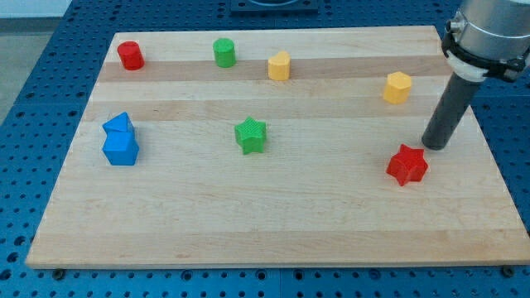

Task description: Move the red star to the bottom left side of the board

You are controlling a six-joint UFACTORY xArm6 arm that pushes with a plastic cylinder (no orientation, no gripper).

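The red star [407, 165] lies on the wooden board [273, 223] at the view's right, a little below mid-height. My tip [435, 146] stands just to the upper right of the star, close to it or touching its edge. The dark rod rises from there toward the view's top right corner.
A green star [250, 135] sits near the board's middle. Two blue blocks [121, 141] sit together at the left. A red cylinder [130, 55], a green cylinder [224, 52] and a yellow block [279, 65] line the top. Another yellow block [397, 87] is upper right.
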